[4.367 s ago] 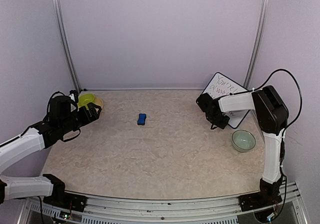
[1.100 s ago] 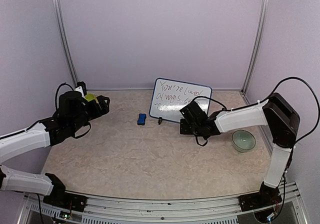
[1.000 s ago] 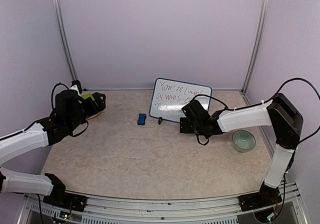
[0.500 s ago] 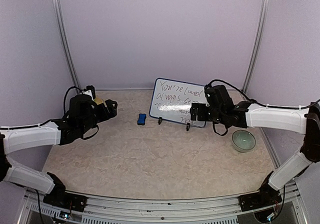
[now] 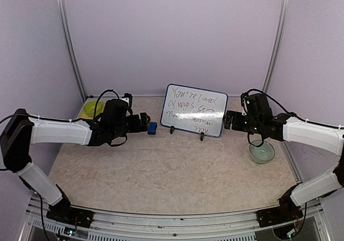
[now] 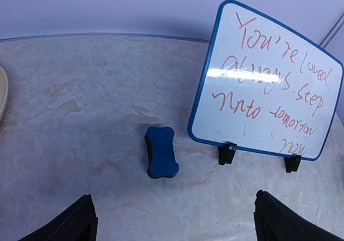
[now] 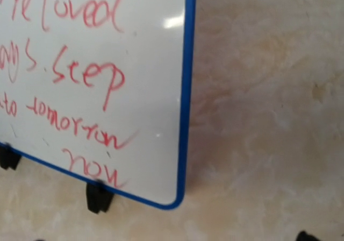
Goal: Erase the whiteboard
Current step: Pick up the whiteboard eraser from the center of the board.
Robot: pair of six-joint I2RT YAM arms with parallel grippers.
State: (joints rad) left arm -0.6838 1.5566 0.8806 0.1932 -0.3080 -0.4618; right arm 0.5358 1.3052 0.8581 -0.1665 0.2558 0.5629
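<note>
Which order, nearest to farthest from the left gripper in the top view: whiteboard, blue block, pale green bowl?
1. Blue block: just off the tips of the open left gripper, centre-left, not held.
2. Whiteboard: standing at centre back, beyond the block.
3. Pale green bowl: far right side.

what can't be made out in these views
Top external: writing on the whiteboard is too small to read fully; the yellow bowl is partly hidden behind the left arm.
Right wrist: the whiteboard's left part is cut off by the frame edge; the right gripper barely shows.
Left wrist: a tan rim is cut off at the left edge.
</note>
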